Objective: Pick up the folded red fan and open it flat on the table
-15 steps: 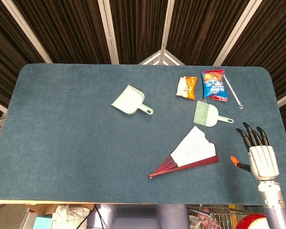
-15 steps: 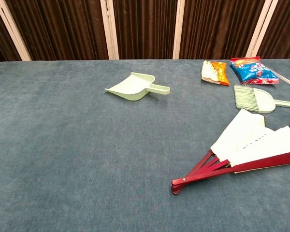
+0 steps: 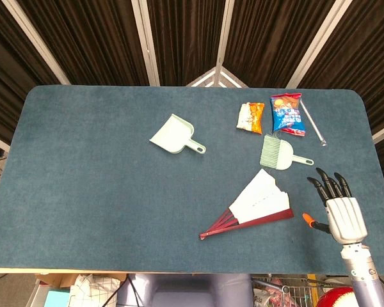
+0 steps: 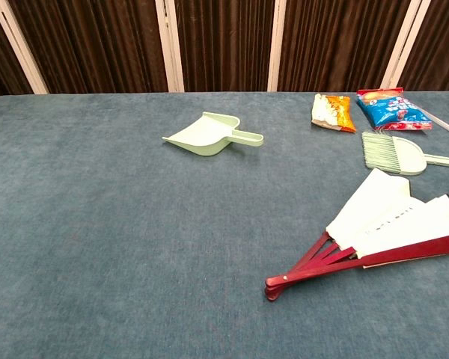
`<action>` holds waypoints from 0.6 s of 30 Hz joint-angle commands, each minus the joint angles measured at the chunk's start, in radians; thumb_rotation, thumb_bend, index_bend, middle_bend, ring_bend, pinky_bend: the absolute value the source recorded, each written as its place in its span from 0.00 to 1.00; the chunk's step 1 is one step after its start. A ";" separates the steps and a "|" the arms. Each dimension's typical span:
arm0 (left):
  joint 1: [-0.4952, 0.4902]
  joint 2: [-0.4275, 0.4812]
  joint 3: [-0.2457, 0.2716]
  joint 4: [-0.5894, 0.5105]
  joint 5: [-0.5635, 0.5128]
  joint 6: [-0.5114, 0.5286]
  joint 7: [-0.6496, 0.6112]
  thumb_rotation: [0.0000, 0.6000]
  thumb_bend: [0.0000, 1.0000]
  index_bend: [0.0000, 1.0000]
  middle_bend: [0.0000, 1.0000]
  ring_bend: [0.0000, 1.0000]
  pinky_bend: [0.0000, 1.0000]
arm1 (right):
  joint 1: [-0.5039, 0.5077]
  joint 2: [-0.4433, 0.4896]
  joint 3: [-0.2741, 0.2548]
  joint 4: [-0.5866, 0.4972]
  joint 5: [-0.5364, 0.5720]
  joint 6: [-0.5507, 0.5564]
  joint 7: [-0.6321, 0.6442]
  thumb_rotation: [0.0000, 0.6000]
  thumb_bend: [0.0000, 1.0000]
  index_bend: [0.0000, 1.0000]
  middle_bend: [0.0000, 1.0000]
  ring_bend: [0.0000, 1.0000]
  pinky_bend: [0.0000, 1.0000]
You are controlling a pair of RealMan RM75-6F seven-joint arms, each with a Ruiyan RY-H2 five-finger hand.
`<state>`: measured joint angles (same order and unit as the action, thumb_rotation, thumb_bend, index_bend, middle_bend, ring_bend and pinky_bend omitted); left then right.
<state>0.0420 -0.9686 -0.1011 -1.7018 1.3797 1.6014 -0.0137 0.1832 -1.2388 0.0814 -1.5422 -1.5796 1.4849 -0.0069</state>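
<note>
The fan [image 3: 253,210] lies on the table [image 3: 83,179], partly spread: its pale leaf makes a narrow wedge and the red ribs meet at a pivot toward the near edge, so it is open only a part of the way and lies flat. It is to the left of the fingers [image 3: 326,185] of the right hand [image 3: 341,212], near them but not touching. This hand holds nothing; its dark fingers are spread and point away from the robot, with the thumb out toward the fan. The left hand shows in neither view. I judge that the opening step is not finished. The next move calls for one outer rib to be pressed down and the other swept around. Beyond the fingertips lies a small brush [image 3: 278,153], further off two snack bags [image 3: 287,114], and far left a dustpan [image 3: 173,135].
</note>
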 commanded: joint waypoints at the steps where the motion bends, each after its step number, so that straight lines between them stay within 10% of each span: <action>1: -0.002 0.000 0.004 0.003 -0.003 -0.011 0.003 1.00 0.16 0.11 0.00 0.00 0.06 | -0.001 -0.001 -0.004 -0.011 -0.013 0.009 0.011 1.00 0.18 0.24 0.09 0.19 0.10; 18: -0.010 0.009 -0.009 0.001 -0.043 -0.041 -0.012 1.00 0.16 0.11 0.00 0.00 0.06 | -0.043 -0.228 -0.074 0.097 -0.111 0.071 -0.142 1.00 0.18 0.27 0.11 0.22 0.10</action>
<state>0.0321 -0.9598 -0.1092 -1.7013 1.3368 1.5611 -0.0248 0.1687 -1.3974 0.0107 -1.4959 -1.6809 1.5055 -0.0980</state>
